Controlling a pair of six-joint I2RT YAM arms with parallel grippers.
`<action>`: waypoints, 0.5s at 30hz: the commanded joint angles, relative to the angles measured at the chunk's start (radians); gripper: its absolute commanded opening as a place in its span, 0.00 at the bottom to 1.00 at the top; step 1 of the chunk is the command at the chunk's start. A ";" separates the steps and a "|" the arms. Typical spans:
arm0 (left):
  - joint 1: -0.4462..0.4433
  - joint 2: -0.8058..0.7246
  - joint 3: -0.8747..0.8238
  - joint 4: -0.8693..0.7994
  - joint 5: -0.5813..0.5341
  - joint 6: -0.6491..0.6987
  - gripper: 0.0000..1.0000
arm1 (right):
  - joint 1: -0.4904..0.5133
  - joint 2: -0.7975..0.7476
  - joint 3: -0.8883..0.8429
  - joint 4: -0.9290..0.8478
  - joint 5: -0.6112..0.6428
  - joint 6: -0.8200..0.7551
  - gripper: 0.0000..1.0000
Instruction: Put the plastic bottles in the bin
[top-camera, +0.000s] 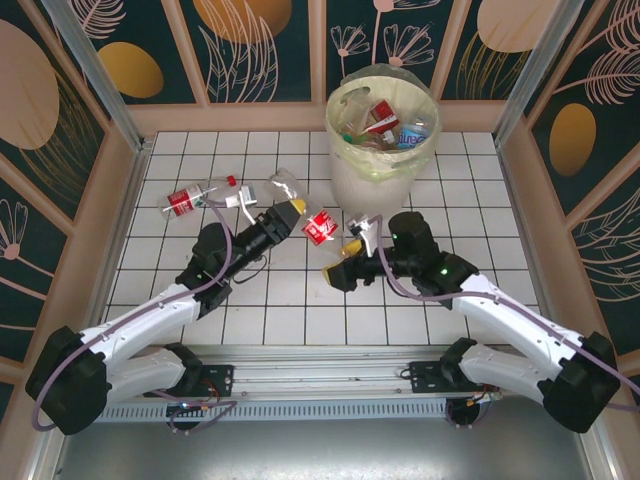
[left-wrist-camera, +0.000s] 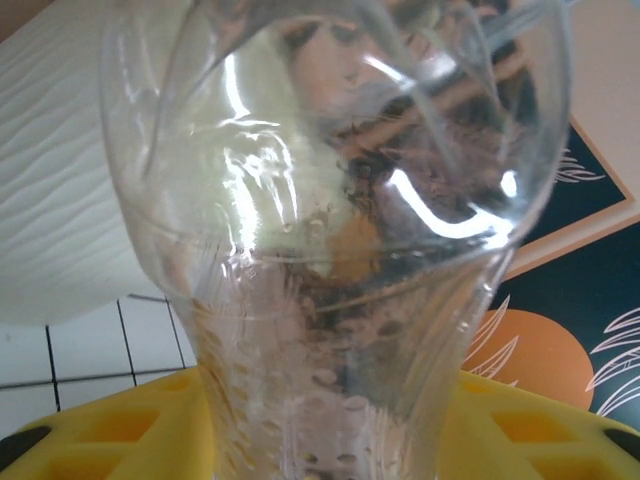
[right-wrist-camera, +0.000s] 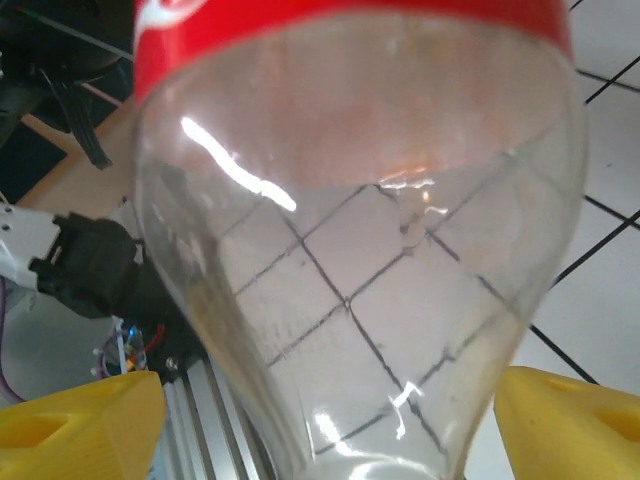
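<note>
Now my left hand (top-camera: 297, 207) clamps the bottle (top-camera: 283, 185), just near-left of the bin (top-camera: 350, 185); my right hand (top-camera: 345, 258) stands open around its neck. I'd back the right clear, then lift over the rim before releasing.

Right wrist view's edges cut off the red-labelled bottle (right-wrist-camera: 350, 250).

A robot test cell: white gridded counter (top-camera: 180, 145), leaf-patterned wall panels (top-camera: 250, 40), aluminium mounting rail (top-camera: 320, 385) along the near edge.
</note>
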 joint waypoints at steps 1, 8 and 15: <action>0.015 0.014 0.114 -0.126 0.017 0.145 0.54 | 0.006 -0.087 -0.009 -0.024 0.056 0.018 0.92; 0.043 0.123 0.392 -0.363 0.037 0.397 0.55 | 0.005 -0.296 0.005 -0.081 0.246 0.036 0.97; 0.051 0.336 0.785 -0.530 0.049 0.607 0.56 | 0.006 -0.445 0.043 -0.135 0.452 0.045 0.99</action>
